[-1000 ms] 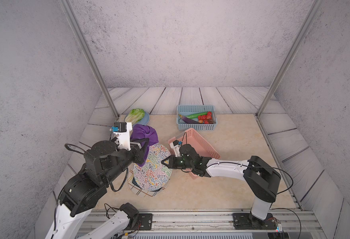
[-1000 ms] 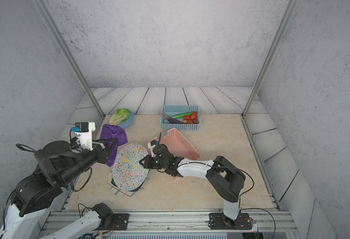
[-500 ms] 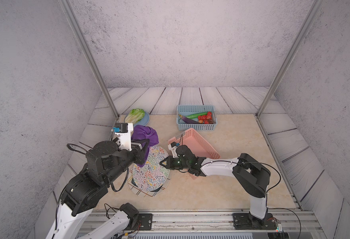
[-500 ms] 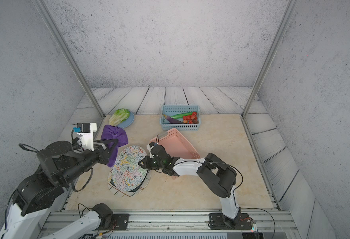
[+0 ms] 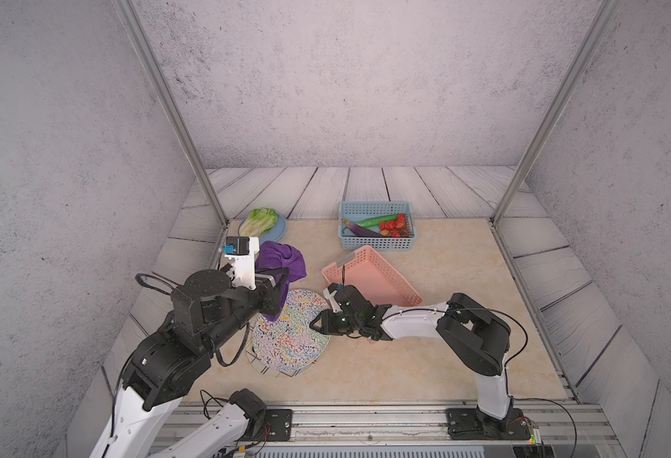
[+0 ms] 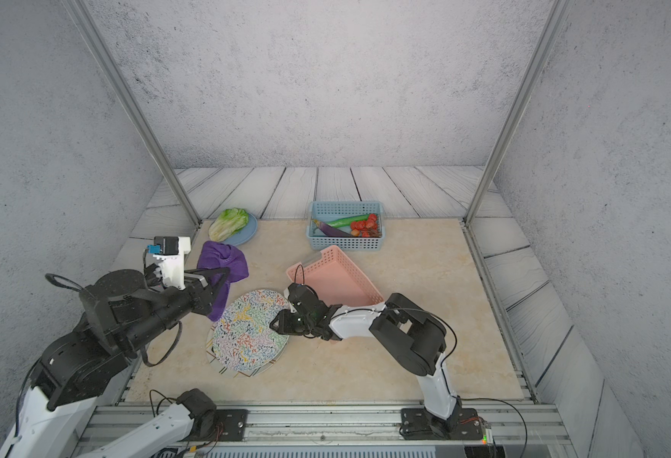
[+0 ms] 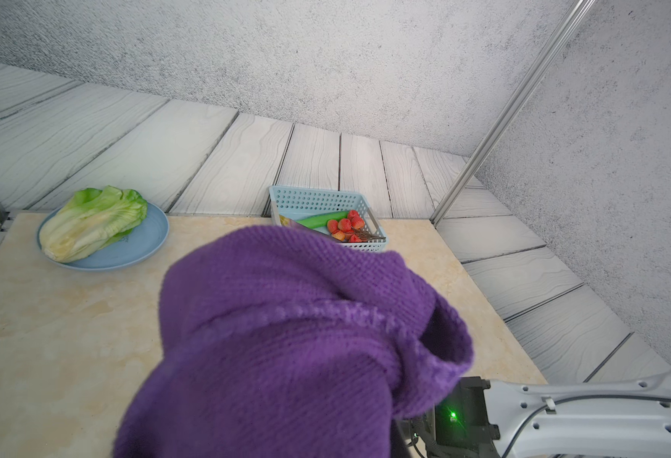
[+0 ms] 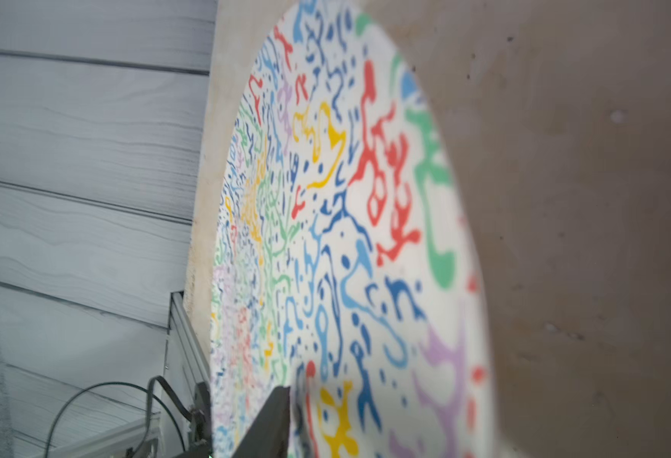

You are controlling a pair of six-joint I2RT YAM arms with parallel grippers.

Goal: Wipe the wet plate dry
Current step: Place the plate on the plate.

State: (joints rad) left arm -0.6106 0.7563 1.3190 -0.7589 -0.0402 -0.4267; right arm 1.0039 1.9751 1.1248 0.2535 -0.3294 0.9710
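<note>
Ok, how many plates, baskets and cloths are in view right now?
Plates: 2 (patterned plate, blue plate)
Baskets: 2 (blue basket, pink basket)
Cloths: 1 (purple cloth)
Total: 5
A flat thing under the patterned plate is too hidden to class.

arms (image 5: pixel 409 327): white links, black joints | cables (image 5: pixel 139 276): black | light (image 7: pixel 452 415): green, apparently

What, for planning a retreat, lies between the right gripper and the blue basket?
The pink basket sits between the right gripper and the blue basket, seen in both top views.
</note>
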